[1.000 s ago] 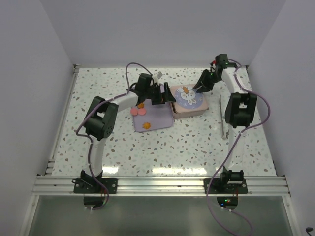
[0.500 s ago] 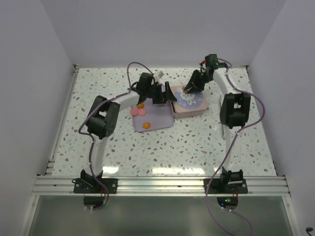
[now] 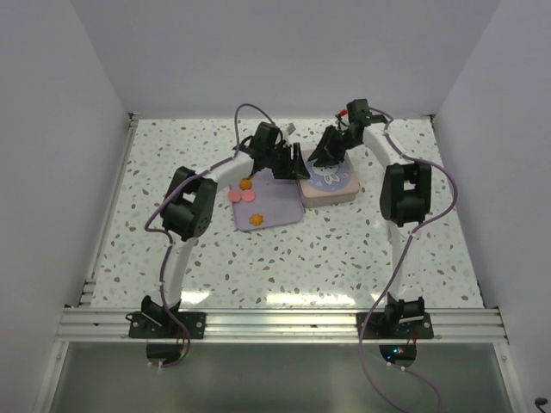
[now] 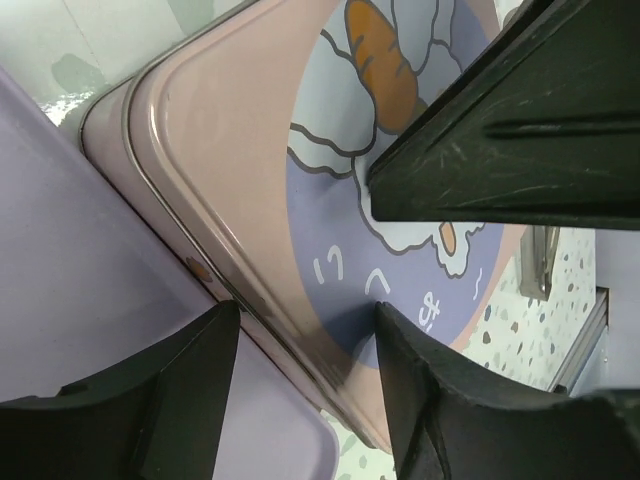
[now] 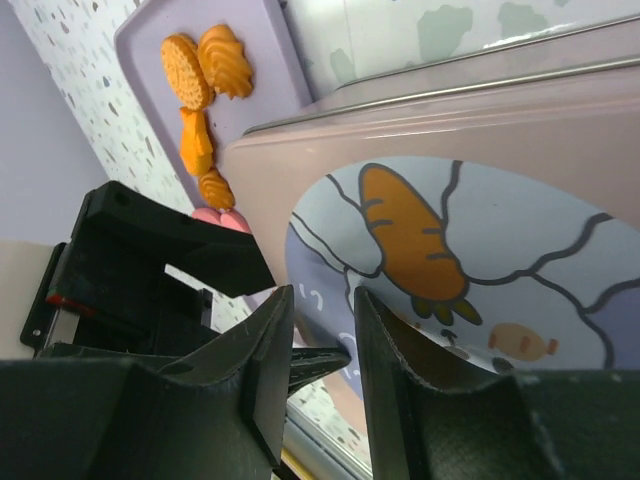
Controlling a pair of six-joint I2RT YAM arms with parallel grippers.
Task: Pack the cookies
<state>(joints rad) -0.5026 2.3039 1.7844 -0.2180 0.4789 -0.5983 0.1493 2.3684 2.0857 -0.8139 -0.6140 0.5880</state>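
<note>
Since the earlier frame the right gripper [image 3: 324,157] has swung left across the square pink metal tin [image 3: 343,188] and now hangs over the far-left part of its lid. The left gripper [image 3: 291,163] has shifted slightly right, up to the tin's left edge.

Left gripper: jaws spread wide. In the left wrist view its fingers [image 4: 150,400] straddle the rim of the tin. One finger is on the side of the lilac rectangular tray [image 3: 277,206], the other over the lid [image 4: 230,150]. Contact with the rim cannot be confirmed.

Right gripper: fingers [image 5: 262,370] separated by a narrow gap, with nothing seen clamped between them. They point down at the lid's lilac printed circle, beside the carrot picture.

The lid sits closed on the tin. The tin stands just beside the right edge of the tray, on the speckled terrazzo tabletop [image 3: 344,249].

The small flat cookies [image 5: 183,72] lie on the tray:
- Four orange pieces are grouped near the far-left corner, seen in the right wrist view.
- Two pink discs sit at the tray's left edge.
- One orange piece lies apart, near the tray's front edge.
</note>
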